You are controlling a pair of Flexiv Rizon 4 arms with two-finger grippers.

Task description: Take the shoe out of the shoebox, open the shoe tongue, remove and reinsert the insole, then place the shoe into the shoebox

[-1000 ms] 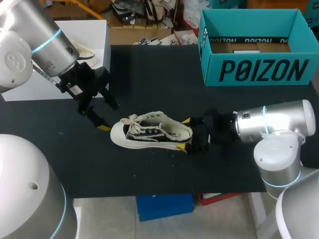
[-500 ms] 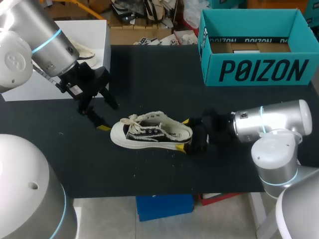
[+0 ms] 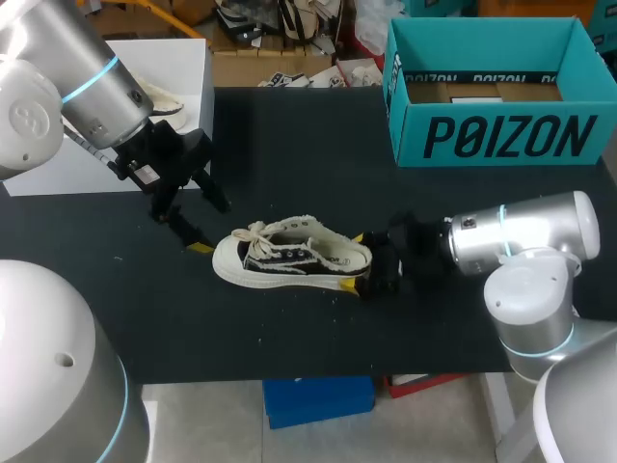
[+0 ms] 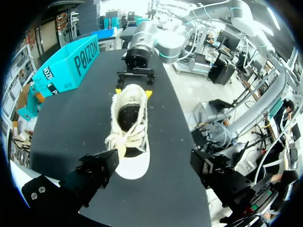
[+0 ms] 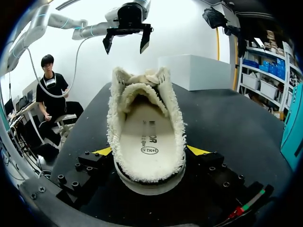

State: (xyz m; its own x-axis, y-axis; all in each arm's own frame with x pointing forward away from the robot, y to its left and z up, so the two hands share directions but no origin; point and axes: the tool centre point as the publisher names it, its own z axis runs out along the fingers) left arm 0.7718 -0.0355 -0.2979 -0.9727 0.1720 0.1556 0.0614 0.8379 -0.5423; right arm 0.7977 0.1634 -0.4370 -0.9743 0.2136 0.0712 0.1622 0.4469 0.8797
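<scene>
While the teal cardboard shoebox [image 3: 496,135] stands open-topped at the far right of the black bench [image 3: 308,145], showing only a flat brown cardboard surface inside it, the shoe [image 3: 289,256] lies out on the bench, well apart from the box, resting on its sole with the toe toward my left arm. It is a low canvas sneaker, cream with dark side panels, a smooth white rubber sole and toe cap, and frayed, fuzzy edging round the collar. Cream laces [image 3: 253,234] are bunched in a loose knot over the front. From the right wrist, the opening gapes wide and a pale, smooth insole [image 5: 149,132] with small print lies flat inside. The right tool [image 3: 356,260] is clamped on the heel, one yellow tip pressed against each side. The left tool [image 3: 207,224] hangs just beyond the toe, its fingers spread wide apart and touching nothing, one yellow tip well above the bench.
</scene>
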